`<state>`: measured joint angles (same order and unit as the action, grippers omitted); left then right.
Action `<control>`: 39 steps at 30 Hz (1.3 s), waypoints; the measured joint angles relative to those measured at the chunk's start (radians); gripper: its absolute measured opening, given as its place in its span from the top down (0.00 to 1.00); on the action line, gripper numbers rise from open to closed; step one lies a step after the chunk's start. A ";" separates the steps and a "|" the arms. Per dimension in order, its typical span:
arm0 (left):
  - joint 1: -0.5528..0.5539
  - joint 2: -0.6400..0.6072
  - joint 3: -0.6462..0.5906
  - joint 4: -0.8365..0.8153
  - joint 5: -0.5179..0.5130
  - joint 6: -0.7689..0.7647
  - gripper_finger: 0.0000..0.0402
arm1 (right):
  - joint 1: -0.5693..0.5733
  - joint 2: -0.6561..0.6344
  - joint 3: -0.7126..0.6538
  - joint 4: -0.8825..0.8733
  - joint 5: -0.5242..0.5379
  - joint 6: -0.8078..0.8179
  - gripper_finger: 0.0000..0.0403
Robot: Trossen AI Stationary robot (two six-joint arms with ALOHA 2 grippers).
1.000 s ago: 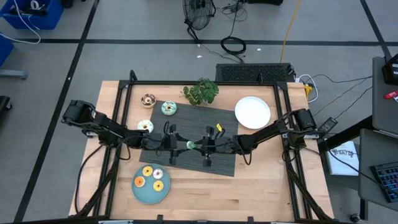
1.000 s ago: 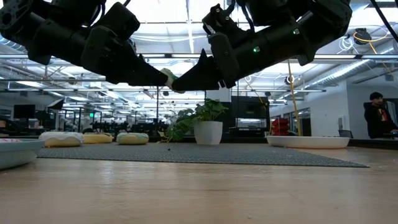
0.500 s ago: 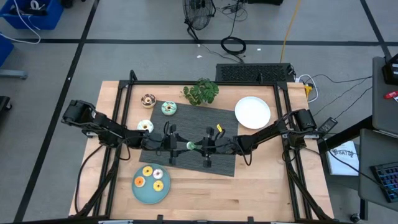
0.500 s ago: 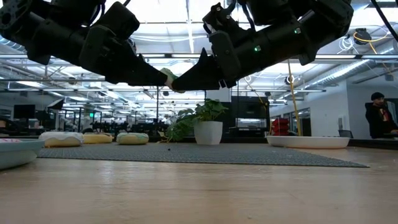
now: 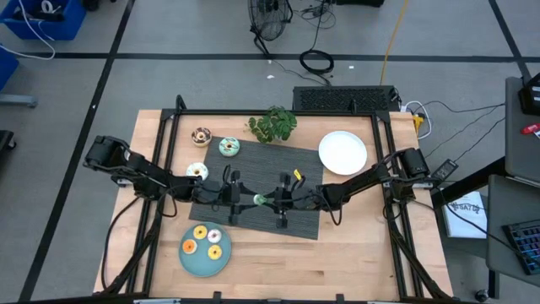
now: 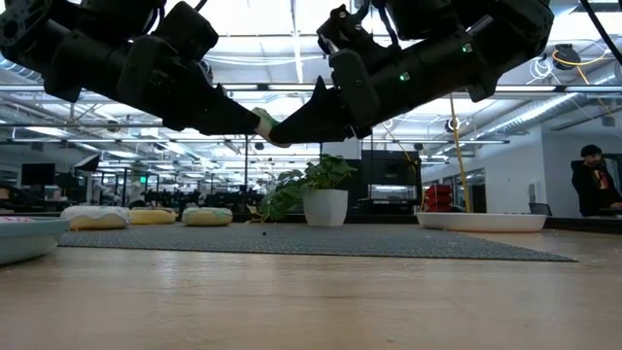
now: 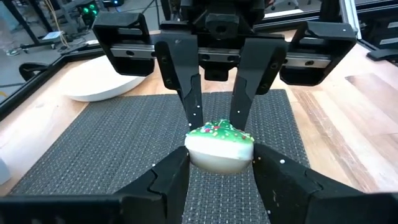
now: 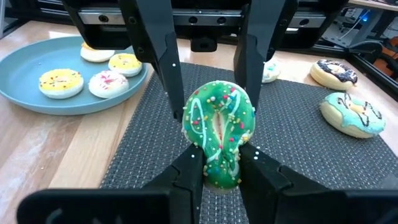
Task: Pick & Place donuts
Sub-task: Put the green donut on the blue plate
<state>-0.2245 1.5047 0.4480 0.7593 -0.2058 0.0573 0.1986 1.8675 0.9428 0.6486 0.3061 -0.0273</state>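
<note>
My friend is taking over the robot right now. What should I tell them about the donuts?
Both grippers meet above the grey mat, holding one green donut between them: left gripper and right gripper are each shut on it, mid-handover.
Teal plate holds four donuts.
Still loose: teal-iced donut on the mat, brown donut and a pale one on the wood.
White plate has none.
Left: finish the handover, place the rest.

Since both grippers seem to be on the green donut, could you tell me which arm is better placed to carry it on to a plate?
Probably the left. Both the left gripper and right gripper grip the green donut above the mat. The teal plate, already holding four donuts, lies on the left arm's side.
</note>
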 joint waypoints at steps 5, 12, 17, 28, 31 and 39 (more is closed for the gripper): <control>0.000 0.000 0.000 0.000 0.004 0.000 0.69 | 0.000 0.000 0.000 0.000 0.000 0.001 0.81; 0.000 0.000 0.000 0.001 0.006 -0.003 0.91 | 0.000 0.000 0.000 0.004 0.001 0.003 0.81; 0.000 0.000 0.000 0.001 0.006 -0.003 0.98 | 0.000 0.000 0.000 0.003 0.004 0.041 0.80; 0.000 0.000 0.000 0.002 0.008 0.028 0.93 | 0.006 0.000 0.000 -0.010 0.004 0.036 0.42; 0.000 -0.008 0.000 -0.009 0.008 0.044 0.98 | 0.007 0.000 0.000 -0.017 -0.009 0.047 0.31; -0.076 -0.252 0.000 -0.369 -0.001 0.020 0.98 | 0.007 -0.012 0.000 -0.092 -0.101 0.076 0.20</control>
<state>-0.3004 1.2524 0.4477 0.3903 -0.2072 0.0776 0.2054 1.8559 0.9424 0.5568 0.2049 0.0488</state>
